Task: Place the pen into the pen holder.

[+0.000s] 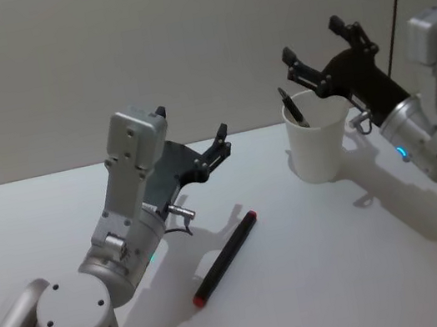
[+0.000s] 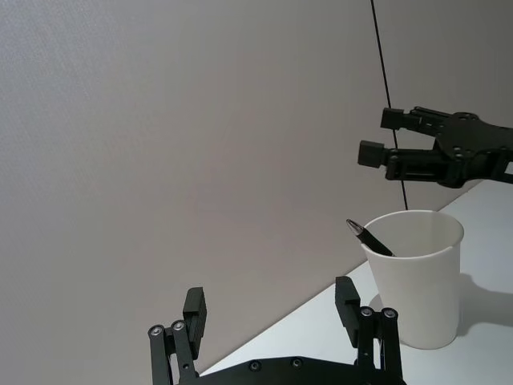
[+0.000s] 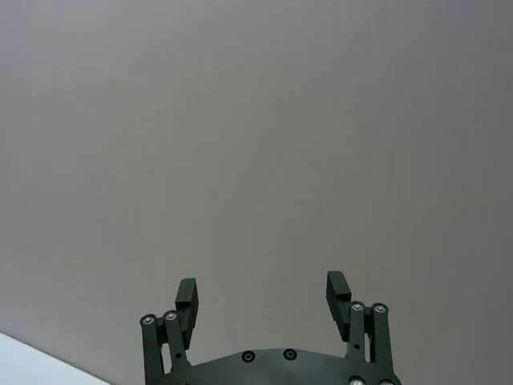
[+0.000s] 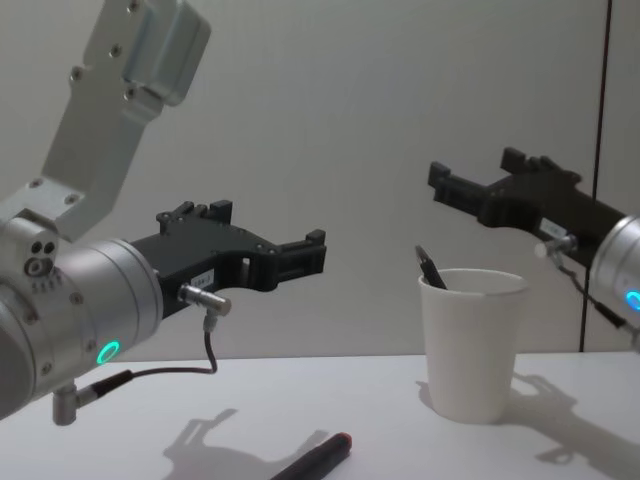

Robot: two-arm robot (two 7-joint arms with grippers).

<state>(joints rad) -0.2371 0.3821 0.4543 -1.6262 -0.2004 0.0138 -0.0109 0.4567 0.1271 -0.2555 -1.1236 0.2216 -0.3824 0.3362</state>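
Two pens, one cup, two grippers. Nearest: black pen with red end [image 1: 226, 257] flat on table [image 1: 324, 280], beside left gripper [image 1: 191, 122], whose fingers are spread, empty, raised off surface. Farther: white pen holder [image 1: 318, 150] upright, second pen [image 1: 293, 108] leaning inside. Right gripper [image 1: 312, 39] just above rim, fingers released, empty.

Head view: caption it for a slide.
Left gripper and right gripper open; one pen in the cup, red-ended pen on table.
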